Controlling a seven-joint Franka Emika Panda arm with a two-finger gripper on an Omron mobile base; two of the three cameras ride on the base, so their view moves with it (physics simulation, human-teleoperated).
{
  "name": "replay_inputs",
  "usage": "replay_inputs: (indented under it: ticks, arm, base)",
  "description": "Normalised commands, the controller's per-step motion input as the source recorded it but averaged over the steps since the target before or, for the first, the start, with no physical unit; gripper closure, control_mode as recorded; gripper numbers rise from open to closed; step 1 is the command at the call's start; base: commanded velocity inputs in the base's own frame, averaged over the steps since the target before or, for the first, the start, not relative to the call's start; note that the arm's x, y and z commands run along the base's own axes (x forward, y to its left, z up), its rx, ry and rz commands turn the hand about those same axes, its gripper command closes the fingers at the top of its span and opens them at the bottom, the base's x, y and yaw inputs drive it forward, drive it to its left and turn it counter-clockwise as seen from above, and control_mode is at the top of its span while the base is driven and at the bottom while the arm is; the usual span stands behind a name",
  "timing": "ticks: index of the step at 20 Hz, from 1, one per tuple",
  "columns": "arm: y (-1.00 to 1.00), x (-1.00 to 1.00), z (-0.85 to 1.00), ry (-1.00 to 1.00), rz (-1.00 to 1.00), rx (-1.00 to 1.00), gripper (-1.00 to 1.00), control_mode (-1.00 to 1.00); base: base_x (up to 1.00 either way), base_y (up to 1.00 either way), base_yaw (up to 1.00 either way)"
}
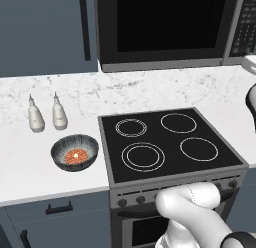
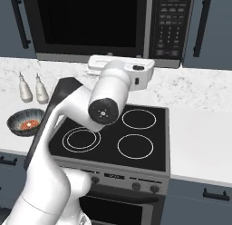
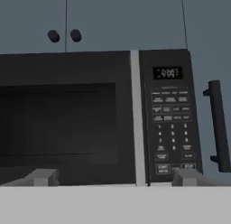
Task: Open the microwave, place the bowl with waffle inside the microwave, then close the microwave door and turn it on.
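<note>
In the left base view the microwave (image 1: pixel 167 29) fills the top from twelve to two o'clock with its door (image 1: pixel 165 24) shut, while the bowl (image 1: pixel 75 152) sits on the white counter (image 1: pixel 30 162) at about eight o'clock, just beside the stove (image 1: pixel 167 142), with the waffle (image 1: pixel 76 155) lying in it. In the right base view the arm reaches up toward the microwave's lower edge at twelve o'clock, and the bowl waits at nine o'clock, well apart from the hand. In the hand view the gripper (image 3: pixel 115 177) has its fingers spread wide and empty at six o'clock, facing the seam between the door glass and the keypad (image 3: pixel 171 123), so by the look of it nothing is done yet: opening, loading, closing and starting all remain.
</note>
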Motion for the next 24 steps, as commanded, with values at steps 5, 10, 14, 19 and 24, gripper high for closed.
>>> replay_inputs:
  ticks: [5,10,14,19,24]
  arm:
    - [0.00,0.60,0.00,-0.02,0.08,0.02,-1.00,-1.00]
    - [-0.05,0.43,0.00,-0.01,0.03,0.03,-1.00,-1.00]
    - [-0.06,0.24,0.00,0.00,0.02,0.00,-1.00,-1.00]
    - [-0.08,0.31,0.00,0.12,0.00,0.00,-1.00,-1.00]
    - [-0.30,0.27,0.00,0.29,-0.02,-0.02,-1.00,-1.00]
  base:
    - [0.00,0.00,0.00]
    - [0.00,0.00,0.00]
    - [0.00,0.00,0.00]
    - [0.00,0.00,0.00]
    - [0.00,0.00,0.00]
